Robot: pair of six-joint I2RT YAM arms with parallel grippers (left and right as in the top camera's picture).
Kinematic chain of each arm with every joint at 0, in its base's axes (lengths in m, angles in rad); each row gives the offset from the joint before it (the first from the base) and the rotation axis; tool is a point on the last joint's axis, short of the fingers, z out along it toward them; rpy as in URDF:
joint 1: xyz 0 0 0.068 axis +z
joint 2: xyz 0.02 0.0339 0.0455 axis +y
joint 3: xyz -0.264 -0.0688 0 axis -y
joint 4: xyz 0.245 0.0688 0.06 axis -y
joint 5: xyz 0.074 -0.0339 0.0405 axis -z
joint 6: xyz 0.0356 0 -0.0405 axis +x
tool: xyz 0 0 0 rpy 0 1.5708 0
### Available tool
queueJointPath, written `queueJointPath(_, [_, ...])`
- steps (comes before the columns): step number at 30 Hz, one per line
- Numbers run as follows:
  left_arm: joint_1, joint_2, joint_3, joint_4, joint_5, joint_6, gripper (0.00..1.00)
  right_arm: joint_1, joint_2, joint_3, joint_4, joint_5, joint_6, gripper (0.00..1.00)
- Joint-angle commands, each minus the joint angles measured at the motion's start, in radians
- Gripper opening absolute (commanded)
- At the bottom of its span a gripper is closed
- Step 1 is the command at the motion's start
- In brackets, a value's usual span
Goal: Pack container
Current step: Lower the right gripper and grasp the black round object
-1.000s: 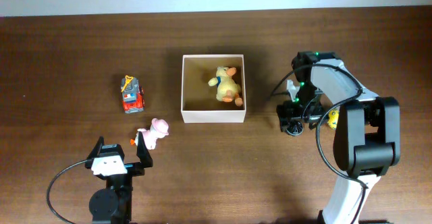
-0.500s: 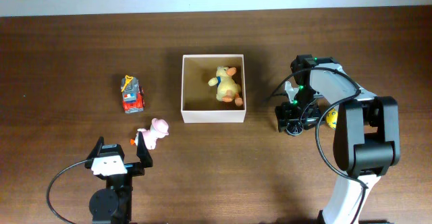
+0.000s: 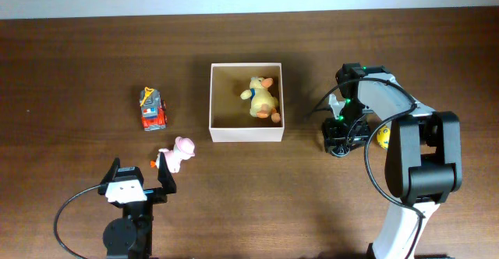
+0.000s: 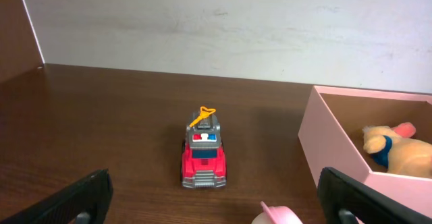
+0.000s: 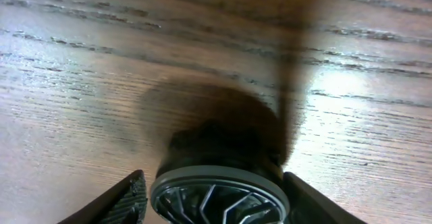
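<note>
Straddling one dark wheel (image 5: 216, 193), right tool (image 5: 216, 183) shows unclear grip; left tool (image 4: 219, 197) wide open; one container (image 3: 245, 134).

I am wearing mostly matte black on my right arm (image 3: 425, 154), its thick rounded links giving way to a white segment near the base, and small green lights (image 3: 364, 62) are glowing on it. A thin black cable (image 3: 369, 173) is looping alongside. My left arm (image 3: 125, 232) is showing a white block above a round black base, with another black lead (image 3: 66, 212) curving beside it. My left fingers (image 4: 74, 200) are looking flat and black, and my right fingers (image 5: 128, 197) are showing a dark woven texture.
</note>
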Motion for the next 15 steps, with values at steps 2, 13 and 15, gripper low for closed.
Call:
queueJointPath(2, [0.006,-0.006,-0.007,0.002,0.011,0.013,0.99,0.003,-0.018,-0.005,0.003,-0.009,0.004,0.63])
queueJointPath(13, [0.006,-0.006,-0.007,0.002,0.011,0.013,0.99,0.003,-0.018,-0.003,0.008,-0.008,0.005,0.56])
queueJointPath(15, [0.006,-0.006,-0.007,0.002,0.011,0.013,0.99,0.003,-0.018,-0.001,0.01,-0.008,0.004,0.56])
